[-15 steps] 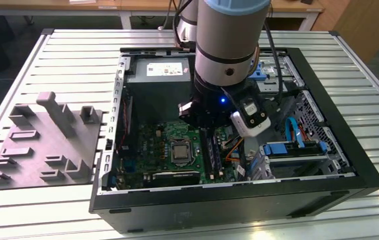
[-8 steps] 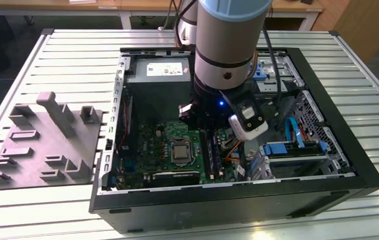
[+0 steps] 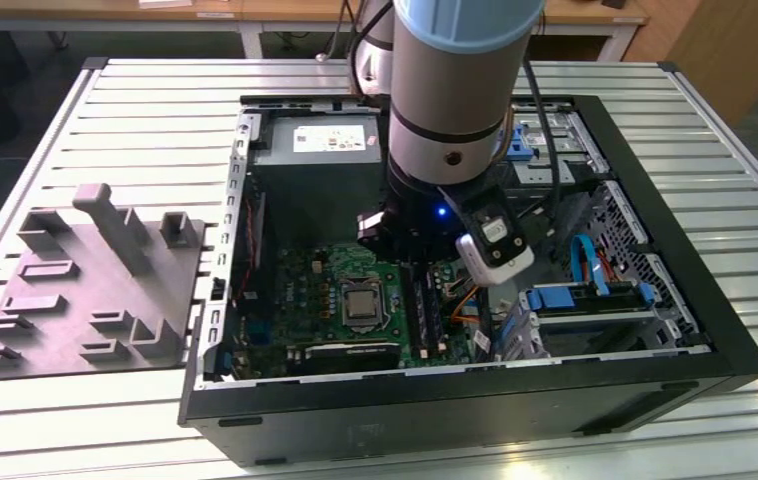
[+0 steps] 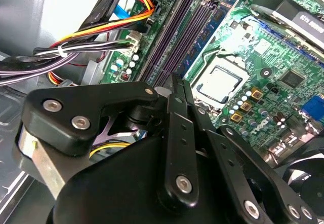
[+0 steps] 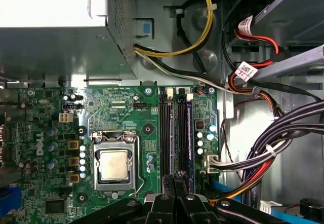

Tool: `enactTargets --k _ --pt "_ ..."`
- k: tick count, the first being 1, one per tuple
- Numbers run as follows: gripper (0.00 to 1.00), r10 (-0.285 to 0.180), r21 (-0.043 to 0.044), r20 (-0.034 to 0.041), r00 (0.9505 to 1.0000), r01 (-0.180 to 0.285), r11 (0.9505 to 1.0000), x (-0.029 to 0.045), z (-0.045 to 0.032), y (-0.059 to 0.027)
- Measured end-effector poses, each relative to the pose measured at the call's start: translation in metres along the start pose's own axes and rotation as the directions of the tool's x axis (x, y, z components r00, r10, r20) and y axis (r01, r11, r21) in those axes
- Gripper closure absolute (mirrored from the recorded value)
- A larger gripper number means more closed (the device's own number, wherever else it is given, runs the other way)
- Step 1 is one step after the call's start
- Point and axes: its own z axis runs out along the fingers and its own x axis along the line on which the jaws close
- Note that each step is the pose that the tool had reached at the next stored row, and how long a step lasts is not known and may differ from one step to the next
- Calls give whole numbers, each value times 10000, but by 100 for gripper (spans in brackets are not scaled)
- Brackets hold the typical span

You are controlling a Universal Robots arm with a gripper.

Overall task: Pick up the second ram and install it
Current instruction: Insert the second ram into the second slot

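As logged inside the open computer case (image 3: 486,410): gripper (image 5: 174,181), jaws together with nothing seen between them, tips just above the memory slots (image 5: 164,133) at lower centre of the first wrist view.

Item, second ram (image 4: 205,31): by judgement the blue-green stick at upper centre of the second wrist view. Stands on edge in a slot beside the processor socket (image 4: 217,84).

Seating note, as judgement: calls for straight-down, even pressure along the top edge, stick square to its slot, both ends level.

Markings: cable tags (image 5: 245,72) and power supply label (image 3: 332,138) carry print, not transcribed.
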Motion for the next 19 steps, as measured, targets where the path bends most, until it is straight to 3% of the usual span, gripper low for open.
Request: enactTargets --k 3,7,19 --pt "89 -10 -17 -1 10000 10 10000 0 5 0" --pt "89 -21 -107 -3 10000 21 9999 -9 8 1" --pt "89 -260 -122 -15 9997 260 9996 -32 73 -2"
